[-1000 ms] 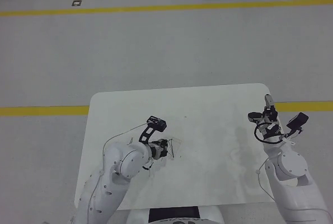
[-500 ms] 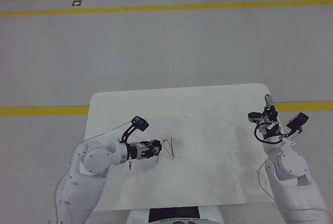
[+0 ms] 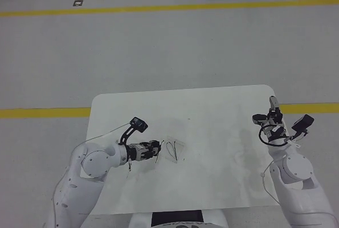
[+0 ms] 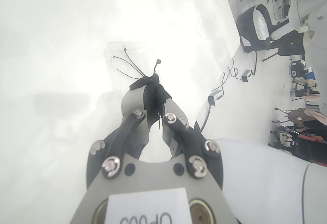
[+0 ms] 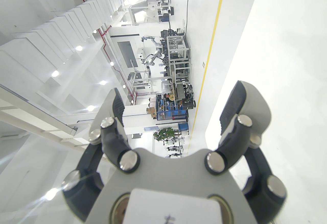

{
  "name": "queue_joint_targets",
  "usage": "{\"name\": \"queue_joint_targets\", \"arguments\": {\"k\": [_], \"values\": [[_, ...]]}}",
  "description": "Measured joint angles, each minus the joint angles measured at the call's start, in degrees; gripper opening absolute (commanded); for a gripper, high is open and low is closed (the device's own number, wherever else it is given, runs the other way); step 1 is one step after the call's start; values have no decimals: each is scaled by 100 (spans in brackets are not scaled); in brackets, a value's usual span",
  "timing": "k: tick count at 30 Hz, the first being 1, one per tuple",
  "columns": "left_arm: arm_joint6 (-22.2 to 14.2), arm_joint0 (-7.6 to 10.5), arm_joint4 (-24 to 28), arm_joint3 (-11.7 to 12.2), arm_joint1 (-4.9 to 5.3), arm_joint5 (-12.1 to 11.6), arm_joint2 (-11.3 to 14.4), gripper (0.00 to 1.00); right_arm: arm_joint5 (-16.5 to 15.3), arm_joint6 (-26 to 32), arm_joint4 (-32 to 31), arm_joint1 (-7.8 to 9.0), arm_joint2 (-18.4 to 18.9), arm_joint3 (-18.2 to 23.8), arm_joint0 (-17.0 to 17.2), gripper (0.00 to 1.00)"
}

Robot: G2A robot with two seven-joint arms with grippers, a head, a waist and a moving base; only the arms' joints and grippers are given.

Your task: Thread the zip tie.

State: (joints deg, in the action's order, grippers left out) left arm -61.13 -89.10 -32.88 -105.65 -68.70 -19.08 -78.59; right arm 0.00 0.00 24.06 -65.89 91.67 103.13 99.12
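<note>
Several thin black zip ties [image 3: 172, 149] [image 4: 127, 63] lie on a clear flat tray [image 3: 179, 143] [image 4: 110, 55] left of the white table's middle. My left gripper [image 3: 156, 150] [image 4: 152, 83] is at the tray's near-left edge, shut on one black zip tie [image 4: 157, 64]. That tie's head sticks out past the fingertips and its tail runs back between the fingers. At the table's right edge my right gripper [image 3: 266, 112] [image 5: 178, 97] is held up, open, with nothing between its pads.
The white table [image 3: 215, 105] has bare surface between the tray and the right arm. Beyond its far edge is grey floor with a yellow line [image 3: 38, 112].
My left arm's elbow swung out to the left and its gripper drew back slightly leftward at the tray's edge. The right arm has kept still.
</note>
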Motion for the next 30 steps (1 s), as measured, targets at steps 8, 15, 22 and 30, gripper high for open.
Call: {"name": "queue_joint_targets", "arguments": {"k": [8,15,22,30], "values": [[405,11,-663,-179,87,-44,152,0,0,0,0,0,0,0,0,100],[1091,-91,-1732,-566,449,-40,415,0,0,0,0,0,0,0,0,100],[1659,-46,-1925,-532,788,-40,624,0,0,1,-1,0,-1,1,-1,100],[1644,-47,-1922,-534,781,-40,620,0,455,750,-1299,38,-458,644,-218,100]]}}
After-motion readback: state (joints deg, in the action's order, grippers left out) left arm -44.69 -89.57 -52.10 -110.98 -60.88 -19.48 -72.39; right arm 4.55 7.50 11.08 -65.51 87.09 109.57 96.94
